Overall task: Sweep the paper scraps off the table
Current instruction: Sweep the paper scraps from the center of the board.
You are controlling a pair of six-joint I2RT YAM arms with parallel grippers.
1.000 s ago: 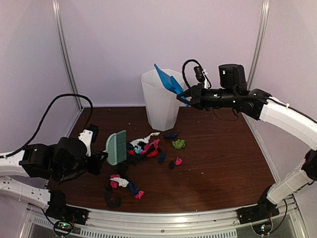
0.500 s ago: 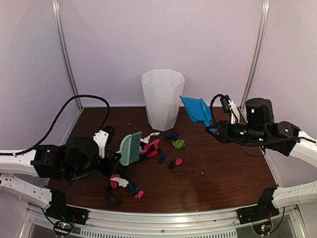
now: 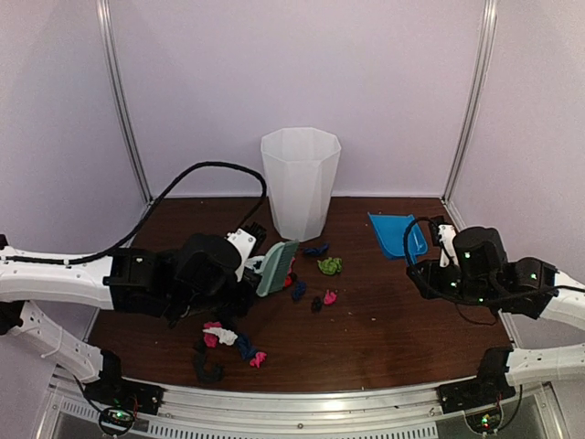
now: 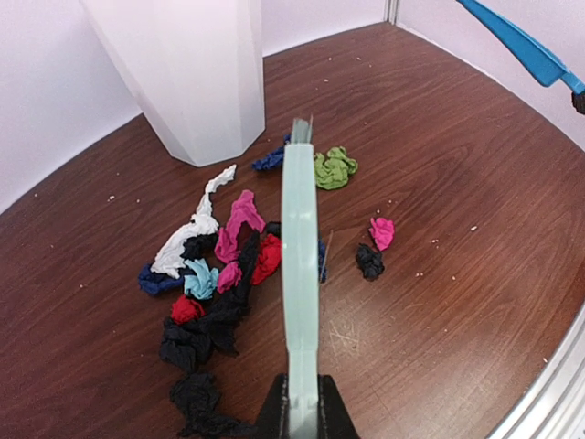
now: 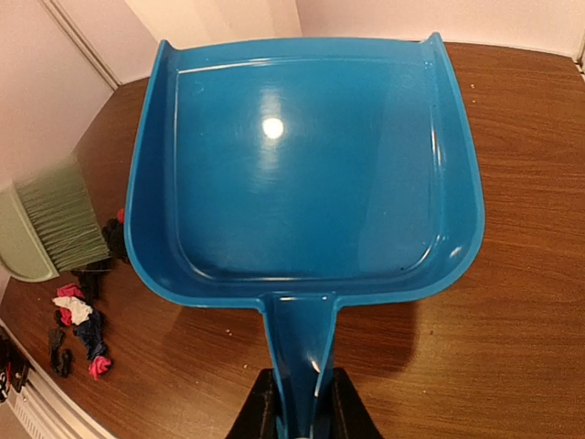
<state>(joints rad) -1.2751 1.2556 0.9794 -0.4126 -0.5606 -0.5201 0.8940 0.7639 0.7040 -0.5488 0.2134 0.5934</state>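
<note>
Left gripper [image 4: 300,412]: jaws pressed together on the handle of the mint-green brush [image 3: 277,267], at about 9 o'clock of the table [image 3: 402,329].
Brush: head on edge, bristles down at the right rim of the main heap. I cannot tell whether the bristles touch the wood.
Paper scraps [image 4: 219,265]: main heap of pink, white, black, navy and red lies just left of the brush in the left wrist view. A green wad, a navy bit, a pink wad and a black one lie loose toward 3 o'clock of it. A second small cluster sits at 7 o'clock, near the front rail.
Bin [image 3: 300,183]: white, upright, at 12 o'clock, behind the scraps.
Dustpan [image 5: 302,174]: blue and empty, at 2 o'clock, well apart from every scrap. Contact with the table is unclear.
Right gripper [image 5: 302,407]: clamped on the dustpan handle.
Step in hand: both tools gripped, sweeping not finished, nothing in the pan.
Next move calls for: pan lip flat on the wood just right of the loose wads, mouth facing 9 o'clock. The brush then drags the heap toward 3 o'clock.
</note>
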